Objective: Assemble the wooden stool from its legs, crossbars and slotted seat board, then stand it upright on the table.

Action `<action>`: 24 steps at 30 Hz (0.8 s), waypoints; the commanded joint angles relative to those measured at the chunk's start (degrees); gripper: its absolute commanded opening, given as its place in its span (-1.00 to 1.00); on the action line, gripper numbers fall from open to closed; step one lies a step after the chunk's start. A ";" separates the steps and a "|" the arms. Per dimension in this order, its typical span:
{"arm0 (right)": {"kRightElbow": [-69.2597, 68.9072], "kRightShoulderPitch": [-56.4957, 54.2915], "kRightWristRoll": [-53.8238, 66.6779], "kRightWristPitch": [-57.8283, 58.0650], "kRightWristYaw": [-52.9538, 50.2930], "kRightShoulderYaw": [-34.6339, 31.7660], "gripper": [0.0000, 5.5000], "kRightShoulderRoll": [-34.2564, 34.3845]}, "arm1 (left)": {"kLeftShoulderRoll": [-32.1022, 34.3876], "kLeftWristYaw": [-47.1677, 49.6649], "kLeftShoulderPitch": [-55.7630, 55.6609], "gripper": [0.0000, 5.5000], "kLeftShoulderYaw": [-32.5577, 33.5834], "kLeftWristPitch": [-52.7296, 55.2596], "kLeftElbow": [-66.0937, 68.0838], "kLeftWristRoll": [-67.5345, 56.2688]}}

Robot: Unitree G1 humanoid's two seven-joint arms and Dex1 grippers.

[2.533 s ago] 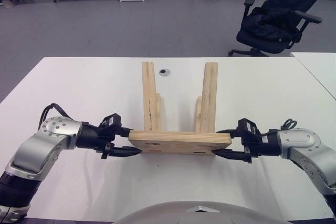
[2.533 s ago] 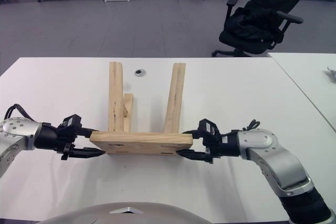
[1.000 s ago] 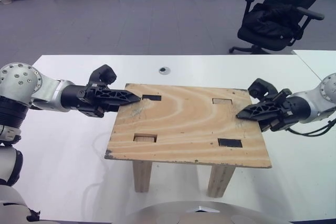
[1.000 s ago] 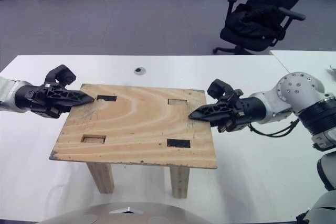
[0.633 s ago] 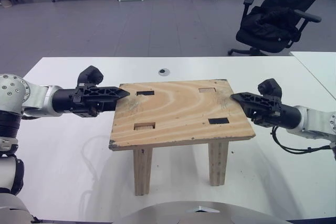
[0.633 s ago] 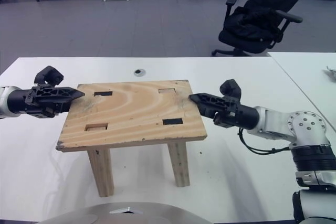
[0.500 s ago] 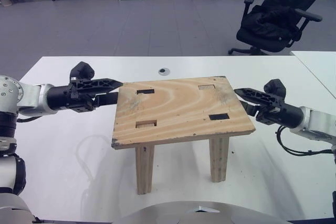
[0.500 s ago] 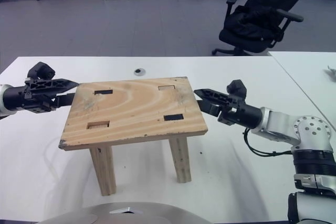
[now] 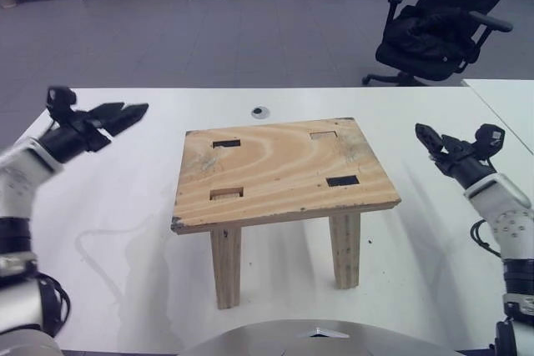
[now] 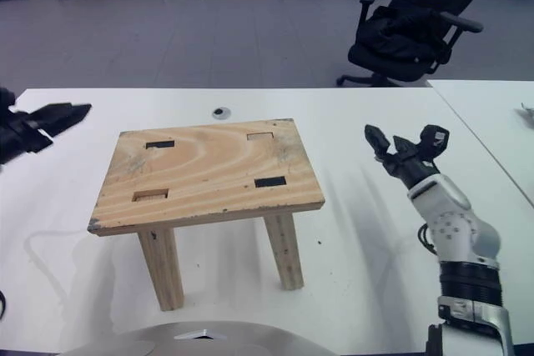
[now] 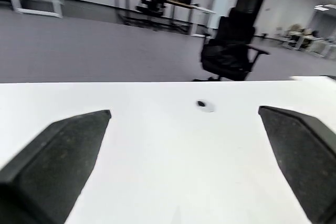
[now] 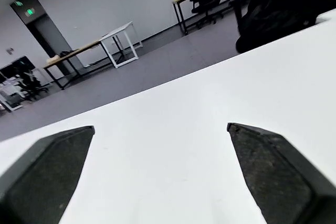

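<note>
1. Wooden stool: I see it upright at the middle of the white desk. The seat board is on top with four slots showing. The two near legs are planted on the desk.
2. Left hand: raised off the stool's left side, well apart from it, fingers spread wide, holding nothing.
3. Right hand: off the stool's right side, likewise apart, fingers wide, holding nothing.
4. Round grommet: set in the desk behind the stool.
5. Black office chair: on the floor beyond the desk.

Black office chair, grey floor
</note>
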 commanded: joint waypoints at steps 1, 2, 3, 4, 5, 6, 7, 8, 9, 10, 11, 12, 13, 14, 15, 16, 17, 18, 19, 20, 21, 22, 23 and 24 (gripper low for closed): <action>9.16 -6.18 -10.89 -9.67 4.33 3.02 0.71 4.13 | -7.90 10.90 4.97 0.88 1.12 -8.83 -3.67 8.67; 10.82 -6.80 -12.05 -10.92 5.08 2.50 0.71 4.93 | -8.54 11.61 4.91 0.88 0.51 -9.81 -3.35 10.35; 11.91 -7.06 -12.95 -11.88 5.66 2.01 0.71 5.64 | -9.00 11.98 4.69 0.88 -0.13 -10.62 -2.91 11.82; 13.01 -7.29 -13.93 -12.81 6.20 1.72 0.71 6.21 | -9.58 12.49 4.41 0.88 -0.27 -10.91 -2.61 12.48; 13.93 -7.45 -14.84 -13.52 6.71 1.44 0.71 6.60 | -10.08 12.91 4.15 0.88 -0.28 -11.09 -2.54 12.96; 14.74 -7.37 -15.65 -14.24 7.01 1.15 0.71 7.00 | -10.54 13.29 3.72 0.88 -0.40 -11.24 -2.37 13.46; 15.48 -7.35 -16.32 -14.75 7.26 0.80 0.71 7.44 | -10.98 13.66 3.44 0.88 -0.43 -11.20 -2.37 13.90; 15.85 -7.24 -16.86 -15.13 7.42 0.46 0.71 7.87 | -11.25 13.71 3.23 0.88 -0.52 -11.24 -2.30 14.35; 16.15 -7.18 -17.55 -15.60 7.51 0.33 0.71 8.18 | -11.49 13.79 3.18 0.88 -0.58 -11.32 -2.32 14.79; 16.60 -7.38 -18.17 -15.94 7.82 0.14 0.71 8.40 | -11.73 13.97 3.18 0.88 -0.60 -11.34 -2.47 15.09; 16.84 -7.48 -18.75 -16.24 8.08 -0.09 0.71 8.62 | -11.88 14.03 3.12 0.88 -0.58 -11.37 -2.52 15.34; 17.24 -7.67 -19.28 -16.56 8.31 -0.26 0.71 8.73 | -12.01 14.11 2.92 0.88 -0.52 -11.36 -2.48 15.61; 17.65 -7.89 -19.74 -16.80 8.45 -0.53 0.71 8.89 | -12.06 14.08 2.71 0.88 -0.54 -11.43 -2.39 16.02; 17.76 -7.85 -20.17 -17.02 8.50 -0.79 0.71 9.14 | -11.92 13.91 2.63 0.88 -0.78 -11.72 -2.19 16.72; 17.69 -7.72 -20.62 -17.20 8.54 -1.00 0.71 9.46 | -11.94 13.85 2.66 0.88 -0.94 -11.84 -2.25 17.23; 17.50 -7.36 -21.06 -17.48 8.51 -1.07 0.71 9.81 | -12.06 13.80 2.72 0.88 -0.99 -11.89 -2.35 17.47; 17.51 -7.20 -21.43 -17.69 8.56 -1.08 0.71 10.03 | -12.25 13.90 2.85 0.88 -0.91 -11.81 -2.64 17.58; 17.50 -7.02 -21.82 -17.89 8.58 -1.07 0.71 10.22 | -12.49 14.00 2.91 0.88 -0.73 -11.68 -2.88 17.67; 17.47 -6.81 -22.31 -18.08 8.56 -1.11 0.71 10.46 | -12.72 14.09 2.94 0.88 -0.52 -11.54 -3.05 17.68; 17.43 -6.65 -22.71 -18.18 8.57 -1.21 0.71 10.61 | -12.91 14.19 3.02 0.88 -0.38 -11.41 -3.28 17.70; 17.37 -6.54 -23.04 -18.24 8.56 -1.29 0.71 10.74 | -13.04 14.23 3.06 0.88 -0.27 -11.34 -3.39 17.75; 17.35 -6.50 -23.42 -18.28 8.56 -1.28 0.71 10.80 | -13.10 14.28 3.09 0.88 -0.15 -11.34 -3.31 17.85; 17.40 -6.56 -23.84 -18.36 8.62 -1.23 0.71 10.82 | -13.18 14.45 3.08 0.88 0.04 -11.37 -3.17 17.94; 17.54 -6.67 -24.25 -18.42 8.67 -1.23 0.71 10.88 | -13.24 14.68 3.04 0.88 0.19 -11.50 -3.00 18.10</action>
